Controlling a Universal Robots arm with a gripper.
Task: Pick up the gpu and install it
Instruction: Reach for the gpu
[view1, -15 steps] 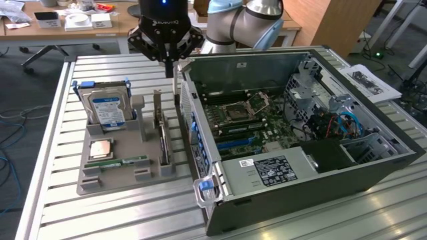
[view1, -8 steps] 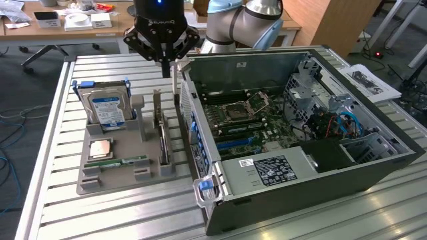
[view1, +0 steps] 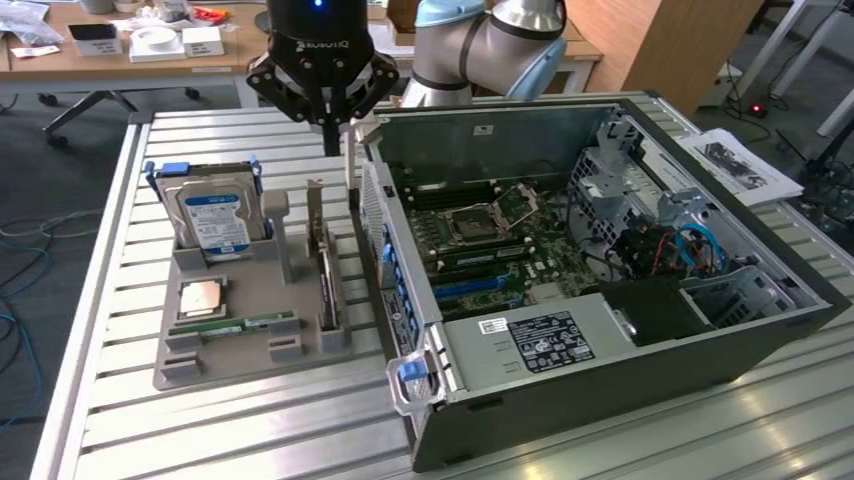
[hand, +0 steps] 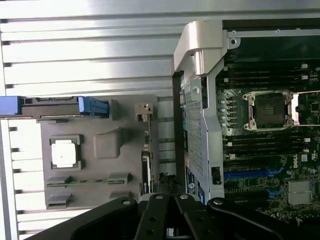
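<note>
The gpu stands edge-on as a slim dark strip in a slot of the grey holder, its tan metal bracket at the far end. In the wrist view the gpu runs along the holder's edge next to the case, with its bracket further off. My gripper hangs above the bracket end of the card, between holder and case, fingers shut with nothing in them. The gripper linkage appears dark and closed in the wrist view.
An open computer case lies at the exterior view's right, its motherboard exposed. The holder also carries a blue-labelled hard drive, a processor and a green memory stick. All rest on a slatted metal table.
</note>
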